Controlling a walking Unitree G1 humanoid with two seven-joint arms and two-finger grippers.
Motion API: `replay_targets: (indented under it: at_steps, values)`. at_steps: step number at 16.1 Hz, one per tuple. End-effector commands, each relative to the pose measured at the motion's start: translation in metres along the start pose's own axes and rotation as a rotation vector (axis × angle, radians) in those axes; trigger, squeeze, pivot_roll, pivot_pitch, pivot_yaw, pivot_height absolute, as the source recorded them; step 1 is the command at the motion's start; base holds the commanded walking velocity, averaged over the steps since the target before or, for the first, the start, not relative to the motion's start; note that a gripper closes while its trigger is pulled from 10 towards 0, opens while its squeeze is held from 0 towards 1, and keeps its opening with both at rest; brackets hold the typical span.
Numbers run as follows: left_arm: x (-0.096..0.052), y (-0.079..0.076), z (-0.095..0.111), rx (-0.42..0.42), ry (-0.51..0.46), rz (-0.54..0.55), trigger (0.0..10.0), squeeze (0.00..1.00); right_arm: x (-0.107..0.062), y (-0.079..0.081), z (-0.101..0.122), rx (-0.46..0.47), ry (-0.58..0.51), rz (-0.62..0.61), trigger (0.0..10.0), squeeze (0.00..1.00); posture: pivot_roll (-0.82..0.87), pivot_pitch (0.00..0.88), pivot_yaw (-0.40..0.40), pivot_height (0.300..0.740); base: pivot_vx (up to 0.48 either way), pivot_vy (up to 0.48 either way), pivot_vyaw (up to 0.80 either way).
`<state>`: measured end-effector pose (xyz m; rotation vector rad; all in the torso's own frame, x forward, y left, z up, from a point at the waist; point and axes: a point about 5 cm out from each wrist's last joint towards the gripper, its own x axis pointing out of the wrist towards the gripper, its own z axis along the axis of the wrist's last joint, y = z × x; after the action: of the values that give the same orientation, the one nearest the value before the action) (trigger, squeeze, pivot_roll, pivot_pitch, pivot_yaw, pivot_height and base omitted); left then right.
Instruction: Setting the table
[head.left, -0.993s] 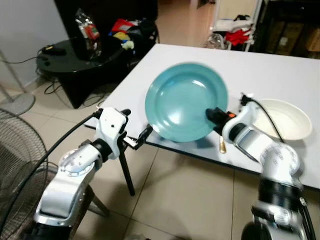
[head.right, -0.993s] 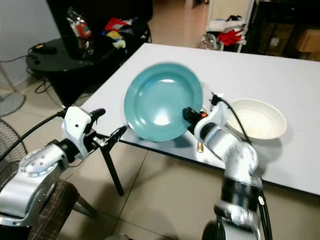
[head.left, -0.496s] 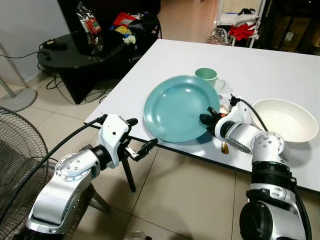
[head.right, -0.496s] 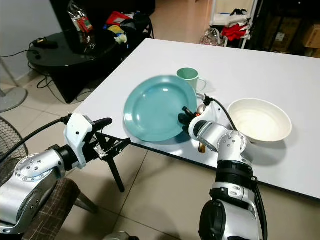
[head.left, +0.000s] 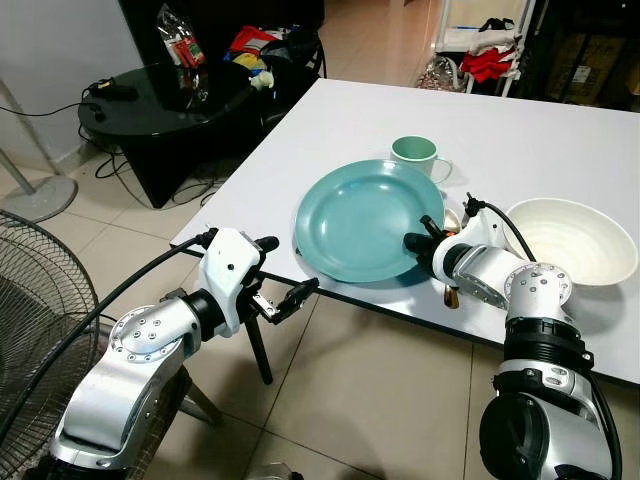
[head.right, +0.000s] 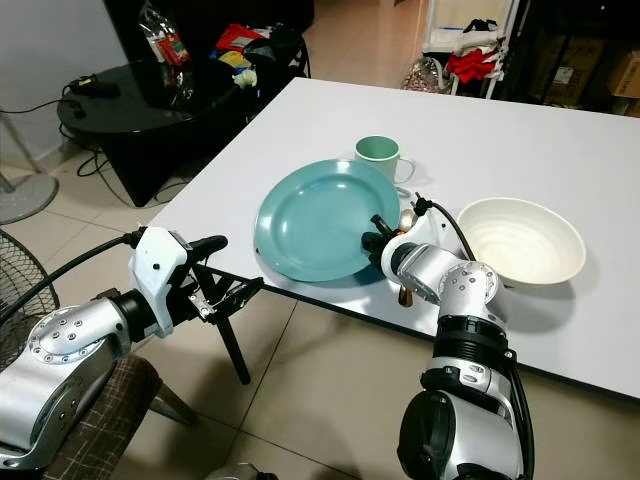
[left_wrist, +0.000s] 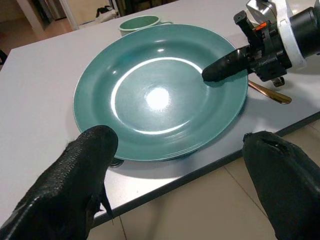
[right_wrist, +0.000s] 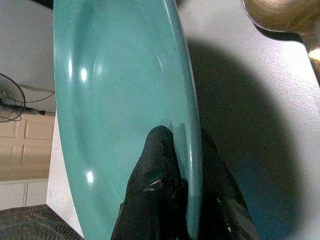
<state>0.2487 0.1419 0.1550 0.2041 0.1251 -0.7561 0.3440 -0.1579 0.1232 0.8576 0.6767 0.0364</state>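
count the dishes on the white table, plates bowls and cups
3: a round teal plate at the near edge, pinched at its rim by the right gripper; a mint green cup behind it; a white bowl to its right.

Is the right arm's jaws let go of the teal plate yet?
No: in the right wrist view the right gripper has one black finger on each face of the teal plate rim.
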Motion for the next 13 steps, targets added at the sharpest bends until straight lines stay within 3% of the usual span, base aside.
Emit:
replay_targets:
  at_steps: [1,3,8,13]
  values:
    - [0.000,0.002,-0.001,0.008,0.010,0.004,10.0,0.00,-0.001,0.005,0.003,0.011,-0.019,0.014,10.0,0.87,0.04,0.000,0.094,0.740,0.000,0.000,0.00]
    - [0.000,0.002,-0.001,0.009,0.012,0.003,10.0,0.00,0.000,0.005,0.003,0.016,-0.010,0.017,10.0,1.00,0.04,0.000,0.095,0.740,0.000,0.000,0.00]
    - [0.000,0.002,0.000,0.010,0.003,0.015,10.0,0.00,-0.010,0.005,0.006,0.031,-0.032,-0.005,10.0,1.00,0.04,0.000,0.094,0.740,0.000,0.000,0.00]
    - [0.003,0.000,-0.001,0.002,0.000,0.009,10.0,0.00,-0.044,-0.008,0.003,-0.021,-0.097,-0.073,10.0,1.00,0.01,0.000,0.118,0.740,0.000,0.000,0.00]
